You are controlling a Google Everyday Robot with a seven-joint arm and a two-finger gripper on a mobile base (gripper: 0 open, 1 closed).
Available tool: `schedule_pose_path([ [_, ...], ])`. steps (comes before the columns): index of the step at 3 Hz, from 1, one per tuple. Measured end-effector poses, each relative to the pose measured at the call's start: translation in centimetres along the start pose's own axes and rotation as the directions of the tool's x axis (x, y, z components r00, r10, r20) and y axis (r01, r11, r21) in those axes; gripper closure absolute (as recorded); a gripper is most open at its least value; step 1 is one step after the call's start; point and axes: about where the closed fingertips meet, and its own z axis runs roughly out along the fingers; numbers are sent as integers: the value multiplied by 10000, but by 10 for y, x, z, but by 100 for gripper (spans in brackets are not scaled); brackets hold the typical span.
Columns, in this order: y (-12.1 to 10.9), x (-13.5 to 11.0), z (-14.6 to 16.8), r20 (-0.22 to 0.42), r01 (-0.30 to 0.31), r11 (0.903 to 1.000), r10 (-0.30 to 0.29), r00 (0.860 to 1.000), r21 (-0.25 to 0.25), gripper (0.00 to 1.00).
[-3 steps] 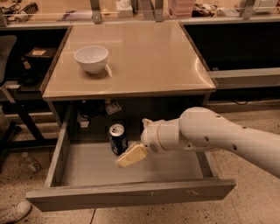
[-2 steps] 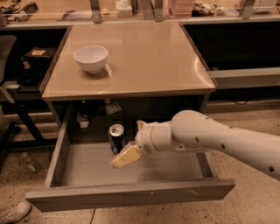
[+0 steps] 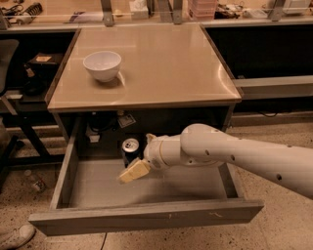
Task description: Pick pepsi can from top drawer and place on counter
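Observation:
The pepsi can (image 3: 130,146) stands upright at the back of the open top drawer (image 3: 146,215), dark blue with a silver top. My gripper (image 3: 136,167) is down inside the drawer, right at the can's front right side, on the end of the white arm (image 3: 234,156) that reaches in from the right. Whether it touches the can does not show. The beige counter (image 3: 166,63) lies directly above the drawer.
A white bowl (image 3: 102,65) stands on the counter's left part. A cluttered bench with metal posts (image 3: 146,12) runs behind the counter. A dark chair and black shelving (image 3: 19,83) stand to the left. A shoe (image 3: 17,237) lies on the floor at bottom left.
The arm and gripper have shifted left inside the drawer, closing in on the can. The can, bowl and drawer have not moved.

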Motion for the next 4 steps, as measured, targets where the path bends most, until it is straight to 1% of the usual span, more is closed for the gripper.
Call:
schedule_pose_path([
  [2, -25, -13, 30, 226, 352, 9994, -352, 9991, 36, 0],
  [3, -25, -13, 30, 231, 350, 9994, -351, 9991, 33, 19],
  [4, -25, -13, 30, 231, 350, 9994, -351, 9991, 33, 42],
])
